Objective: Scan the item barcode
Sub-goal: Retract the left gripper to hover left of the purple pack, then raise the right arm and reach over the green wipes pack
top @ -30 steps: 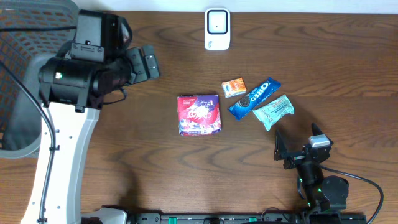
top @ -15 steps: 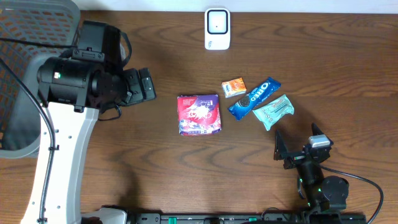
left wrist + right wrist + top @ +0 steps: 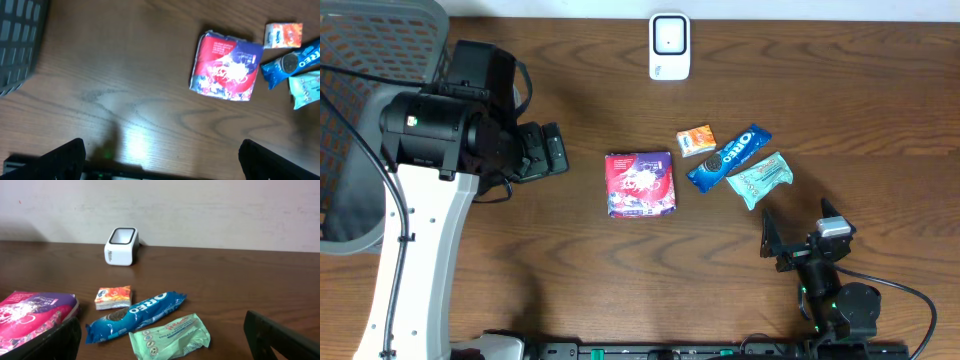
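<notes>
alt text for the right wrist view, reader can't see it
On a brown table lie a red-purple pack, a small orange packet, a blue cookie pack and a green wrapper. A white scanner stands behind them near a pale wall.

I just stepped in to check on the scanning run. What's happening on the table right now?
Nothing is being handled yet. Both grippers are open and empty. The left gripper hangs left of the red and purple packet. The right gripper sits at the near side, just below the green packet. An orange packet and an Oreo pack lie alongside. The white scanner stands at the far edge, with no item in front of it.
</notes>
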You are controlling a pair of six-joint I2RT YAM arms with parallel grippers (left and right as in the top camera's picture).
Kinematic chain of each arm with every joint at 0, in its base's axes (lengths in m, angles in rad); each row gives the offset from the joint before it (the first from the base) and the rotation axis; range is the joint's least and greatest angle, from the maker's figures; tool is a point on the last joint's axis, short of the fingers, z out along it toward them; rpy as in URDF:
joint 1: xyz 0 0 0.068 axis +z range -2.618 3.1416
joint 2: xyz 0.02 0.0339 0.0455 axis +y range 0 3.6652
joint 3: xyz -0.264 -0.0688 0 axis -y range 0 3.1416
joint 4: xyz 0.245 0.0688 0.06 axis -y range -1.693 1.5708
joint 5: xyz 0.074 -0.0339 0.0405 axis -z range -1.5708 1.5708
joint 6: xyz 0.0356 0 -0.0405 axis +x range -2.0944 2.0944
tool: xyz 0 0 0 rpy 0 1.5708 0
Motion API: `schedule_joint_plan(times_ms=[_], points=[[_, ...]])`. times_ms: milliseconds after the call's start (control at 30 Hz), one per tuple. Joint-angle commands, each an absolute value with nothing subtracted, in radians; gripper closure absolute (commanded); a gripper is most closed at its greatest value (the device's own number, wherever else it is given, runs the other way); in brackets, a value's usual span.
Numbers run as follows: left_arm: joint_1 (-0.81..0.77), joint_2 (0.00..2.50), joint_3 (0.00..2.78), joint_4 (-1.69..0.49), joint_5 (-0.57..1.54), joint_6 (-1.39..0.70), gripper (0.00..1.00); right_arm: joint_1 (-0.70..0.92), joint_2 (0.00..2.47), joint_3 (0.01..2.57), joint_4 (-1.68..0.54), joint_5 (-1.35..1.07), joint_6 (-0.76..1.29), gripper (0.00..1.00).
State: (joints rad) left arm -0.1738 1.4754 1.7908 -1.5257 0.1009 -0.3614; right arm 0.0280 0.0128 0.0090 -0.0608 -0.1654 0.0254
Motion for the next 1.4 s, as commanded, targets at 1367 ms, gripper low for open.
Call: schedule_joint_plan(times_ms=[1367], points=[[-0.171,1.483,1.791,-1.585,0.033,-0.348,0.02,0.015,0.009,0.006,-0.049,-0.317,0.146,0.01]])
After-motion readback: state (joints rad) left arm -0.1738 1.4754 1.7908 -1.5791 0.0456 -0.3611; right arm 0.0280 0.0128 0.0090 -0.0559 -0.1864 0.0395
